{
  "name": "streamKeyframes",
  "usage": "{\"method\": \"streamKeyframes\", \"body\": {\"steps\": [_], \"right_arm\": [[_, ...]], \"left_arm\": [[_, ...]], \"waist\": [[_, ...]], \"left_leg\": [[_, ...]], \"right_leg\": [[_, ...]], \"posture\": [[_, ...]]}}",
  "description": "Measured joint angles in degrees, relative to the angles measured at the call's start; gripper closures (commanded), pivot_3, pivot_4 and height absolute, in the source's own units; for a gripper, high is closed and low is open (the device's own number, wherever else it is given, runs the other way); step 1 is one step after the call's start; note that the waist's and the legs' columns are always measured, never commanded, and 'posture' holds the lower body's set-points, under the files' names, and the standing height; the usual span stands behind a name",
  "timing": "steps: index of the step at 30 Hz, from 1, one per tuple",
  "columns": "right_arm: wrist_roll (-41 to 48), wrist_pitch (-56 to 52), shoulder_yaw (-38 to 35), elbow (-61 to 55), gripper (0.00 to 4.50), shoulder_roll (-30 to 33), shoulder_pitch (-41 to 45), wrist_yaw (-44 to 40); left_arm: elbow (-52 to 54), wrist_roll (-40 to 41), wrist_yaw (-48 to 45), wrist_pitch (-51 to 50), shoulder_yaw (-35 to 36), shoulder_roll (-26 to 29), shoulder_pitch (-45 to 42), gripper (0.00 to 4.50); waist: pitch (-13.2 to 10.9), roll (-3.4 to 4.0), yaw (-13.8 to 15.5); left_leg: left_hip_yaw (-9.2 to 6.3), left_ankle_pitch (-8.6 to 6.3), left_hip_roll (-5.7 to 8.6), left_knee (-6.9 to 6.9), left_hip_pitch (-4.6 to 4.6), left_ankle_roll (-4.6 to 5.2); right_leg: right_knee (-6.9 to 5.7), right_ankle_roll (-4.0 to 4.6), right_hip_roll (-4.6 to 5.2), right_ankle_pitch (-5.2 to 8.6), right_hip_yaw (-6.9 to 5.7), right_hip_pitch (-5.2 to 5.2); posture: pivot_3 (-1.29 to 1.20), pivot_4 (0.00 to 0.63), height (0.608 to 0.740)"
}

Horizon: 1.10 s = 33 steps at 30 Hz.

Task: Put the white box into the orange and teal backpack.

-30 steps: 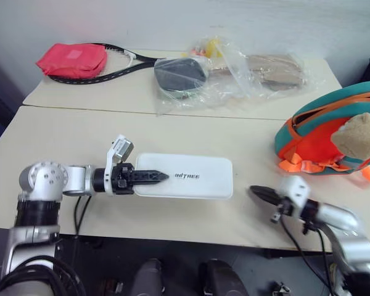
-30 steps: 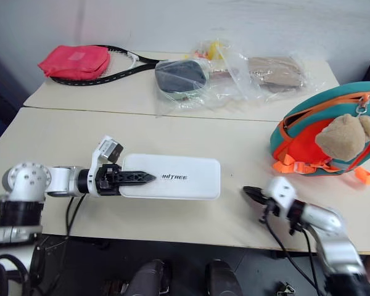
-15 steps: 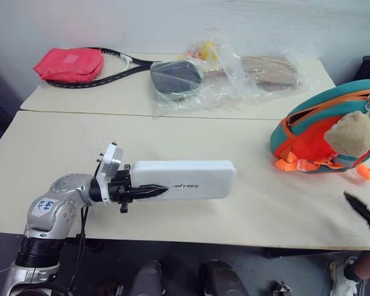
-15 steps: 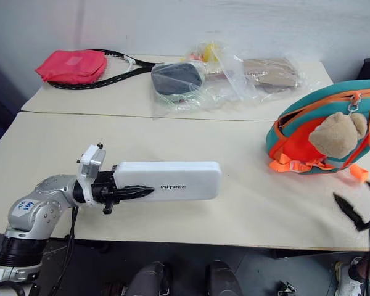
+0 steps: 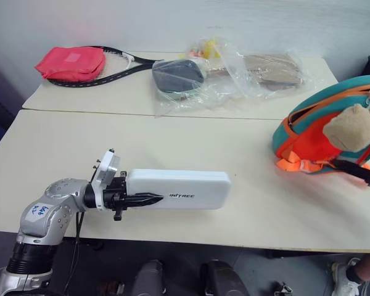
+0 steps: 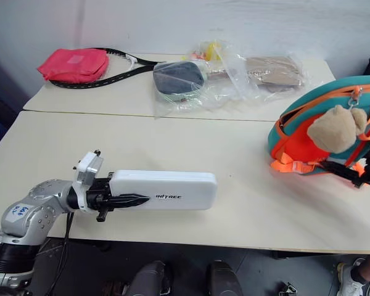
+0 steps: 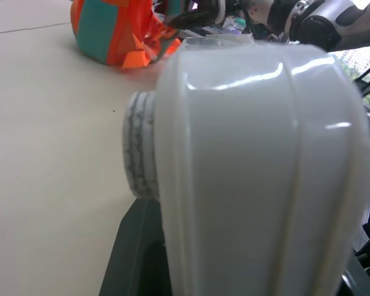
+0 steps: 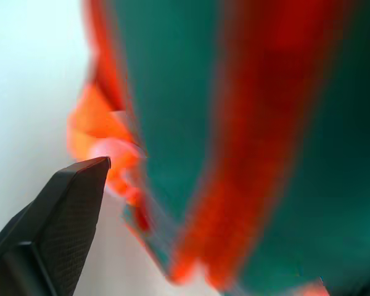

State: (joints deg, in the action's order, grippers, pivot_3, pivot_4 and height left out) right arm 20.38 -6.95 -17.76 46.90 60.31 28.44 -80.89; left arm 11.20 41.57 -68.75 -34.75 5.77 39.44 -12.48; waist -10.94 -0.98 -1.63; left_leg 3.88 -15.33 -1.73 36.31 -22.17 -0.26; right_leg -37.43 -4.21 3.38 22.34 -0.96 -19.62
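Beige table (image 5: 246, 148) spanning the whole scene. At the right edge, small rounded orange and teal backpack (image 5: 320, 132) with a tan plush bear (image 5: 351, 126), standing on the table. Near the front edge, flat elongated white box (image 5: 179, 189) with dark lettering, lifted off the surface and turned on its long edge, well apart from the backpack. Clamped on the box's left end, left gripper (image 5: 142, 199). Close against the backpack's lower right side, right gripper (image 6: 357, 176), one black finger (image 8: 55, 216) showing, spread released, grasping nothing.
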Motion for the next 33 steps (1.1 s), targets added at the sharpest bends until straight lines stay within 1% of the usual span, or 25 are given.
{"method": "streamKeyframes", "body": {"steps": [3,6,7,9,10,14,17,19,20,23,26,29,31,33], "right_arm": [[3.1,-7.1,0.4,-9.2,0.02,-0.9,-3.2,-1.8],[5.7,-10.8,-0.6,-16.1,0.02,-3.8,-4.7,0.0],[6.3,-11.1,-1.1,-17.6,0.4,-5.3,-5.2,1.4],[7.4,-11.1,-2.2,-20.1,0.92,-8.8,-5.7,4.9],[7.9,-10.9,-2.7,-21.0,1.33,-10.1,-5.9,6.4],[9.0,-10.4,-4.2,-26.3,2.64,-14.9,-7.6,12.2],[10.9,-11.0,-4.6,-32.0,3.68,-18.9,-9.5,15.8],[13.1,-13.0,-4.2,-38.4,4.28,-21.8,-11.0,18.2],[14.2,-14.4,-3.4,-41.6,4.37,-23.1,-11.4,19.3],[17.6,-18.5,0.0,-51.0,4.38,-27.2,-10.9,22.8],[21.9,-23.7,6.2,-59.7,4.38,-32.3,-8.9,26.5],[26.5,-28.5,12.4,-66.0,4.38,-35.0,-7.3,27.3],[30.3,-32.0,14.9,-69.1,4.38,-35.9,-6.3,27.9],[35.4,-36.4,16.6,-73.4,4.38,-34.0,-7.4,27.4]], "left_arm": [[0.2,0.7,1.1,-0.7,1.5,0.0,0.5,3.25],[0.3,1.1,2.4,-1.1,2.2,-0.5,0.7,3.25],[0.3,1.2,3.1,-1.4,2.3,-0.8,0.6,3.25],[0.2,1.5,4.3,-1.8,2.4,-1.7,0.2,3.25],[0.0,1.5,4.8,-2.0,2.5,-2.0,-0.3,3.25],[-1.4,1.8,6.7,-2.2,3.7,-2.6,-2.0,3.25],[-3.2,2.0,8.3,-2.6,5.2,-3.1,-3.0,3.25],[-3.9,2.1,9.3,-3.0,6.1,-3.3,-3.0,3.25],[-4.6,2.2,9.4,-3.0,6.7,-3.3,-3.1,3.25],[-7.1,2.4,9.1,-3.0,8.2,-3.0,-3.0,3.25],[-10.9,2.4,8.7,-2.6,10.3,-2.2,-2.8,3.25],[-13.4,1.9,8.7,-1.5,11.7,-1.8,-2.4,3.25],[-14.2,1.7,8.8,-1.1,12.3,-1.7,-2.0,3.25],[-14.0,1.7,9.4,-0.6,13.7,-1.7,-0.1,3.25]], "waist": [[0.0,0.0,0.0],[0.0,0.0,-0.2],[0.0,0.0,-0.2],[0.0,0.0,-0.2],[0.0,0.0,-0.1],[0.0,0.0,-0.1],[0.0,0.0,-0.2],[0.0,0.0,-0.2],[0.0,0.0,-0.3],[0.0,-0.01,-0.5],[0.0,-0.03,-1.0],[0.0,-0.03,-1.2],[0.0,-0.04,-1.2],[0.0,-0.05,-1.2]], "left_leg": [[-0.05,-0.01,0.0,0.03,-0.01,0.02],[-0.09,-0.08,-0.01,0.07,0.0,0.1],[-0.1,-0.08,-0.01,0.06,0.0,0.11],[-0.1,-0.02,-0.01,0.06,-0.01,-0.01],[-0.1,0.0,0.0,0.06,-0.01,-0.04],[-0.1,0.0,0.0,0.05,-0.03,-0.06],[-0.1,0.01,-0.01,0.03,-0.03,-0.08],[-0.09,0.01,-0.01,-0.02,-0.04,-0.09],[-0.09,0.01,-0.02,-0.03,-0.04,-0.09],[-0.11,0.02,-0.04,-0.12,-0.03,-0.09],[-0.12,0.02,-0.05,-0.2,-0.15,-0.1],[-0.12,0.07,-0.04,-0.16,-0.51,-0.18],[-0.15,0.09,-0.02,-0.05,-0.73,-0.17],[-0.19,0.05,0.01,0.0,-0.86,-0.08]], "right_leg": [[-0.01,-0.01,0.01,0.0,-0.03,0.02],[-0.02,-0.02,0.01,-0.01,-0.06,0.04],[-0.03,-0.02,0.01,-0.01,-0.06,0.04],[-0.07,-0.02,0.0,-0.01,-0.07,0.0],[-0.07,-0.02,0.0,-0.01,-0.08,-0.01],[-0.07,-0.03,0.0,-0.01,-0.08,-0.01],[-0.08,-0.03,-0.01,-0.01,-0.08,-0.03],[-0.11,-0.03,0.0,-0.01,-0.07,-0.08],[-0.12,-0.03,-0.01,-0.01,-0.07,-0.1],[-0.2,-0.03,-0.02,-0.01,-0.07,-0.19],[-0.32,-0.02,-0.02,-0.01,-0.06,-0.42],[-0.44,-0.02,0.0,-0.01,-0.05,-0.84],[-0.49,-0.02,0.04,-0.01,-0.08,-1.0],[-0.52,-0.02,0.11,-0.02,-0.13,-1.0]], "posture": [[0.0,0.15,0.74],[0.0,0.15,0.74],[0.0,0.15,0.74],[0.0,0.15,0.74],[0.0,0.15,0.74],[0.0,0.15,0.74],[0.0,0.15,0.74],[0.0,0.15,0.74],[0.0,0.15,0.74],[0.0,0.15,0.74],[0.0,0.15,0.74],[0.0,0.15,0.74],[0.0,0.15,0.74],[0.0,0.15,0.74]]}}
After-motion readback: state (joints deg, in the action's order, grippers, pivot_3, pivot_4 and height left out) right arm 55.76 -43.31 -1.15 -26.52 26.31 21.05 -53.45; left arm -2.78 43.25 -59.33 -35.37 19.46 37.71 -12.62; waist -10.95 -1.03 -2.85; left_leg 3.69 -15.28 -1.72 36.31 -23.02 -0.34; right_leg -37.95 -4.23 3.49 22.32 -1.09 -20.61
